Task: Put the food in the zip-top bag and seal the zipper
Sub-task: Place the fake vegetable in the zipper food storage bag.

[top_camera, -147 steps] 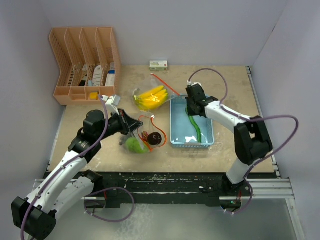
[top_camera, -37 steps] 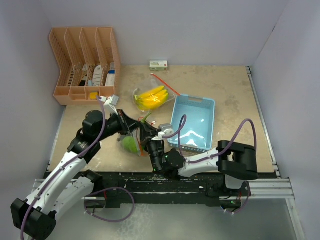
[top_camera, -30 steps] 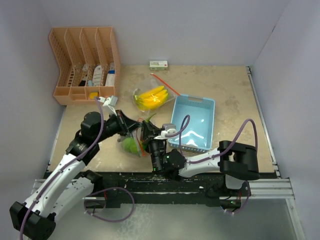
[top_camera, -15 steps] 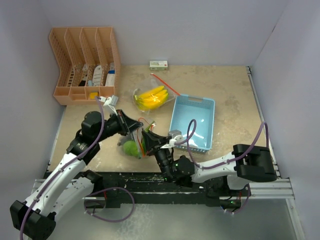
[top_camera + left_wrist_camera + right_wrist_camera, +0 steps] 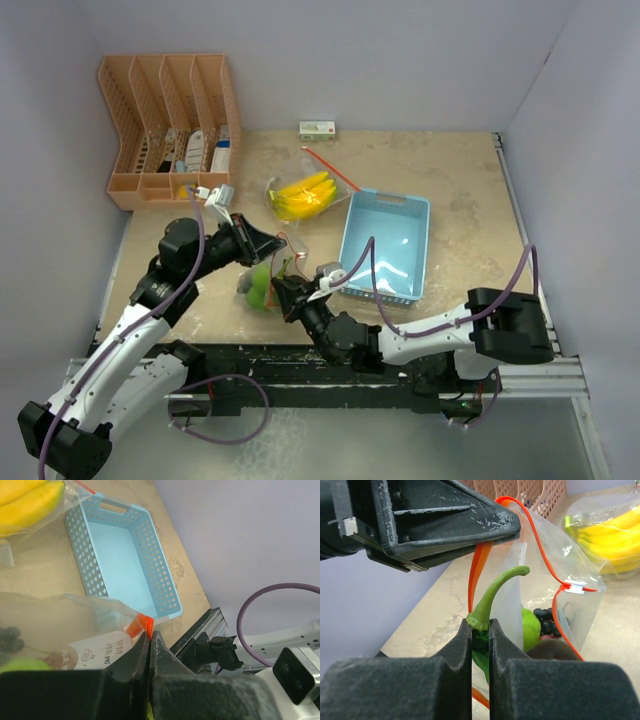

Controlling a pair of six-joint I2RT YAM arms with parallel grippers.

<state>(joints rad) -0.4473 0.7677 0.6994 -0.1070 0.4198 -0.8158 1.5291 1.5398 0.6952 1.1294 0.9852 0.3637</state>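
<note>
My left gripper (image 5: pixel 270 243) is shut on the orange zipper edge (image 5: pixel 141 624) of the clear zip-top bag (image 5: pixel 262 282) and holds its mouth up. My right gripper (image 5: pixel 480 630) is shut on the stem end of the long green chili pepper (image 5: pixel 485 605), at the bag's mouth just under the left fingers (image 5: pixel 445 515). A round green fruit (image 5: pixel 532 625) and dark grapes (image 5: pixel 547 621) lie inside the bag. The yellow banana bunch (image 5: pixel 302 194) lies in clear plastic behind the bag. Red berries are hard to make out.
The light-blue basket (image 5: pixel 385 250) stands right of the bag, with nothing in it. An orange desk organizer (image 5: pixel 170 125) is at the back left and a small white box (image 5: pixel 317 129) at the back wall. The right arm lies low along the near edge.
My right gripper took the chili pepper out of the basket and carried it left to the bag's mouth. The basket shifted and tilted. My left gripper kept hold of the zipper edge.
</note>
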